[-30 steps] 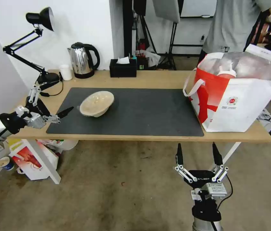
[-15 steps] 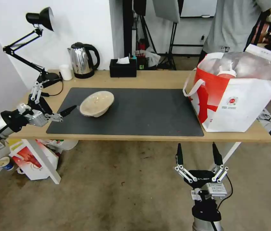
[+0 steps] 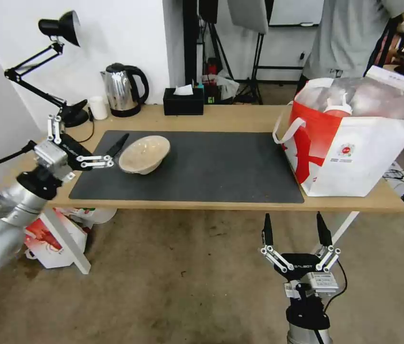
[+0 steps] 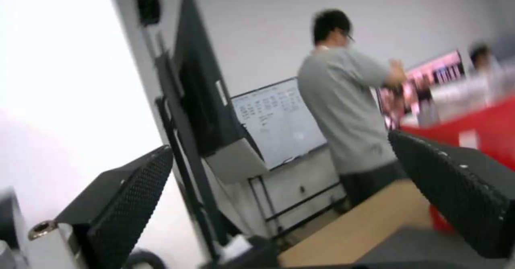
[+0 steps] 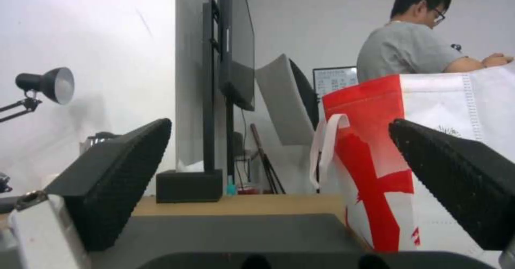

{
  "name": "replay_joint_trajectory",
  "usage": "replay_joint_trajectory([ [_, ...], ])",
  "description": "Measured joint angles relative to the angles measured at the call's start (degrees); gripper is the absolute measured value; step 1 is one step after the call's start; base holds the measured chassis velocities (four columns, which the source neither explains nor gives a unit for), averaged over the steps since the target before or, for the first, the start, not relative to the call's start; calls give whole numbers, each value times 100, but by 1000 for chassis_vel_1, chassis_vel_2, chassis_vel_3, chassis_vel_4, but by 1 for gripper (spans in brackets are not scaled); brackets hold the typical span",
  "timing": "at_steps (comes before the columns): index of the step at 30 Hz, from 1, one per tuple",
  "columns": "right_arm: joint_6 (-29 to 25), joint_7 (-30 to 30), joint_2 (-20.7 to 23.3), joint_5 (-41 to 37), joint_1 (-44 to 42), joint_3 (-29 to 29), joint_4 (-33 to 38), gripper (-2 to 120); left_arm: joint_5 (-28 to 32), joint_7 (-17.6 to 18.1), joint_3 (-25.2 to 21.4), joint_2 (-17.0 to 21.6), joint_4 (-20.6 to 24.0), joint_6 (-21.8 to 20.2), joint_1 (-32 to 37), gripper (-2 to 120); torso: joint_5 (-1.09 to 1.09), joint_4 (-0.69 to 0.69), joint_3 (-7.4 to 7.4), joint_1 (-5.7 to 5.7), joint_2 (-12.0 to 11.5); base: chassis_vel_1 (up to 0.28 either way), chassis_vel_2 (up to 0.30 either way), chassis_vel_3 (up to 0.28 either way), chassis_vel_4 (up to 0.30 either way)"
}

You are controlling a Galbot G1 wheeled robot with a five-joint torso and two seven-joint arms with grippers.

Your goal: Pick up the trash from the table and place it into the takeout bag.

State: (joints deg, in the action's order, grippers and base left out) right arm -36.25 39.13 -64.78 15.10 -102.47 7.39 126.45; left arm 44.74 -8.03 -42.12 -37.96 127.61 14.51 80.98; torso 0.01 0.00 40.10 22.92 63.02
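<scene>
Beige and shallow, the bowl [image 3: 144, 154] sits tilted on the dark mat [image 3: 211, 167] near the table's [image 3: 240, 118] left end, and your left gripper [image 3: 97, 144] hovers well above and to the left of it with jaws spread wide and nothing between them. You risk nudging the bowl rather than catching it: the fingers point across the room rather than down at the rim, and a light, tilted bowl would likely skid across the mat or tip if it is clipped before the jaws straddle the edge. Watch the desk lamp [image 3: 60, 28] base too, which stands close behind that arm. Your right gripper [image 3: 296, 230] waits in front of the table, higher than its top, also open and empty. The takeout bag [image 3: 354, 143] stands at the table's right end, well apart from the bowl, with a red lidded cup [image 3: 338, 109] already inside. A kettle [image 3: 123, 90] and black tissue box [image 3: 183, 101] line the far edge; the floor is bare concrete.
</scene>
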Motion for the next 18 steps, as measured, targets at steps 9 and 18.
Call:
replay_joint_trajectory([
  [9,0,0,0,0,0,0,0,100,1186,724,251,-161,517,-367,-9,95,0,0,0,0,0,0,0,0,0],
  [18,0,0,0,0,0,0,0,100,1654,931,258,-425,788,-559,509,89,-1,1,0,0,0,0,0,0,0],
])
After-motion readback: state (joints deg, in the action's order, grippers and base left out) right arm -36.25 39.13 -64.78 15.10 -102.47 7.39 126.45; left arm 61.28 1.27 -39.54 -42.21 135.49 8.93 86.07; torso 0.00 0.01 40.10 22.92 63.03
